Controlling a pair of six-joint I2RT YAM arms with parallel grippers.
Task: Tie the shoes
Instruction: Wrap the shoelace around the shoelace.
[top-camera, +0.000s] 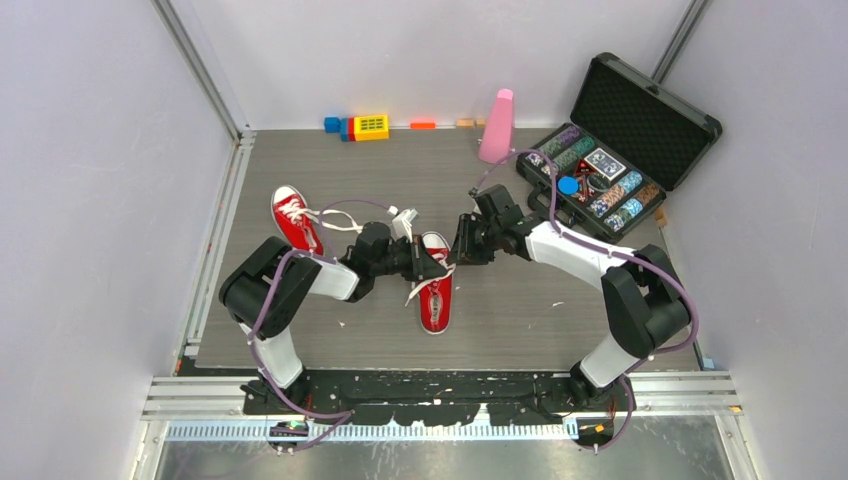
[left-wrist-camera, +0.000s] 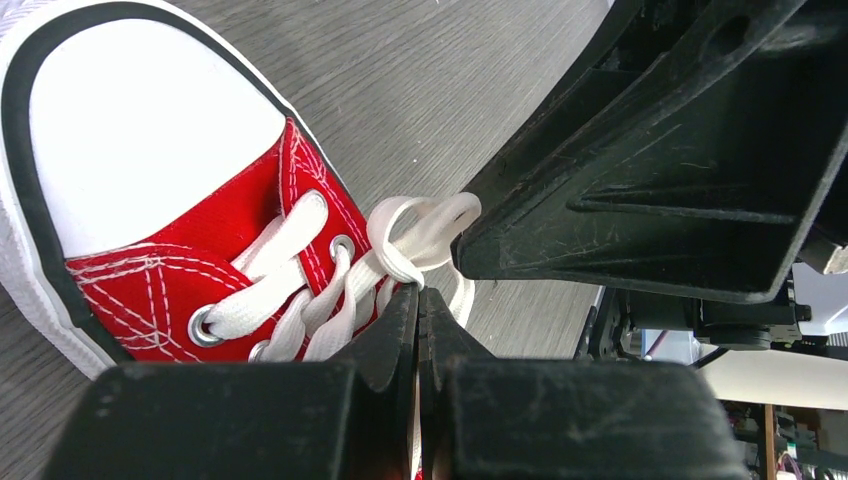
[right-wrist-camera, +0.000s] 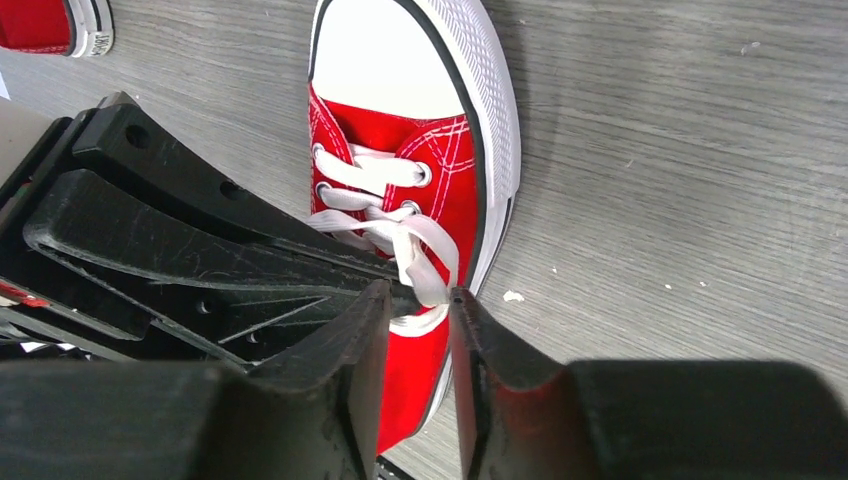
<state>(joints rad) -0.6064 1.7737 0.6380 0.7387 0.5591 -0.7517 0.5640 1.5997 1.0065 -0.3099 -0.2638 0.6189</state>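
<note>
L tool (left-wrist-camera: 418, 293) nips lace (left-wrist-camera: 420, 228) of shoe (left-wrist-camera: 190, 255); R tool (right-wrist-camera: 420, 292) agape beside it.

Bright, even light falls on me from above, shadows on the table (top-camera: 520, 320) are soft, and the white toe cap (left-wrist-camera: 140, 130) glares almost blank.

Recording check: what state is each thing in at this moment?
Red canvas sneaker, centre: untied, white lace pulled into a loop.
Second red canvas sneaker, left: untied, laces trailing loose.
Left claw: shut on that white lace.
Right claw: open at the loop.
Black hard case: lid open.
</note>
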